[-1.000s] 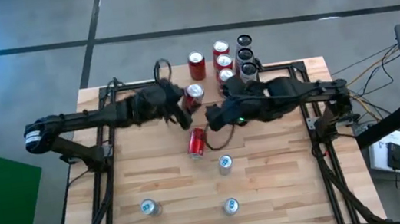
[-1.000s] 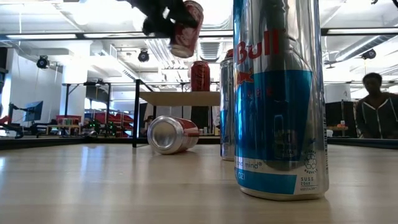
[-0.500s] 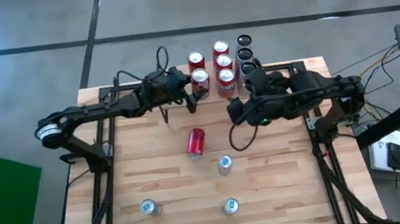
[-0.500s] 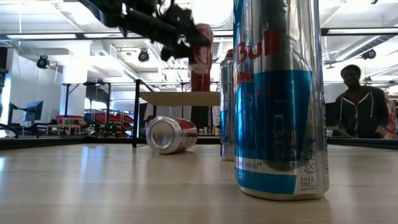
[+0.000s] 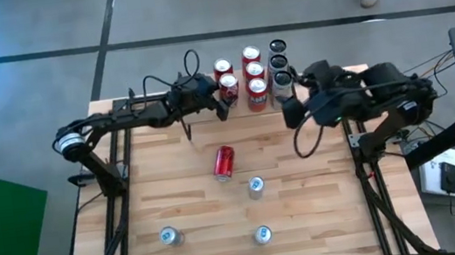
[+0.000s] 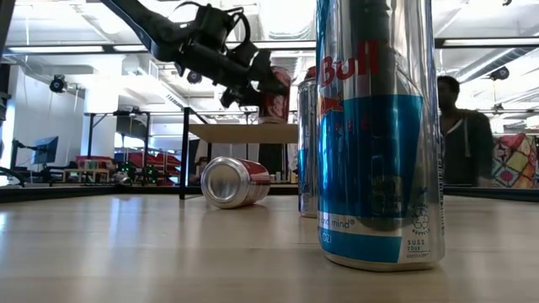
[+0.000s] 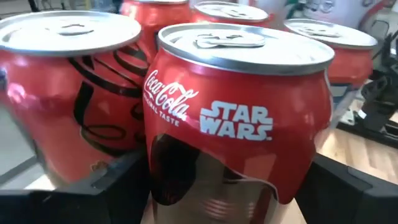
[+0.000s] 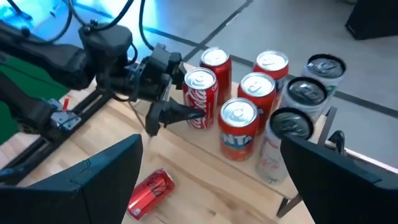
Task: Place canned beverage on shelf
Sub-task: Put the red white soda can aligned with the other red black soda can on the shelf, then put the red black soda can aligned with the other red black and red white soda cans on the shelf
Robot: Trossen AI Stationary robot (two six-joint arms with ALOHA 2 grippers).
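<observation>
- Jaws of the left gripper (image 5: 222,98) are closed on a red cola can (image 5: 227,86), one dark finger against each side.
- That can stands upright on the shelf (image 6: 244,133), at the shelf's left end, on the side facing the middle of the desk (image 5: 155,181).
- Shelf itself sits along the desk's far edge, a little right of centre!
- Packed in just behind the held can is another red can (image 5: 222,66), very close; contact can't be made out.
- Next along, two more red cans (image 5: 251,55) in a column, with an orange can (image 5: 257,94) in front of them, just beside the held one.
- Right end of the shelf: three dark-topped cans (image 5: 279,62) lined up from far side to near side.
- Down on the desk, around the middle, a red can (image 5: 224,161) lies on its side, well apart from the shelf.
- Three silver-and-blue cans stand upright: one near the front-left corner (image 5: 169,236), one just right of the fallen can (image 5: 255,185), one by the front edge (image 5: 262,234).
- Right gripper (image 5: 290,112) hovers off the shelf's right end, jaws spread wide, nothing between them.
- Beyond the desk, a person (image 6: 459,126) in dark clothing stands in the room.
</observation>
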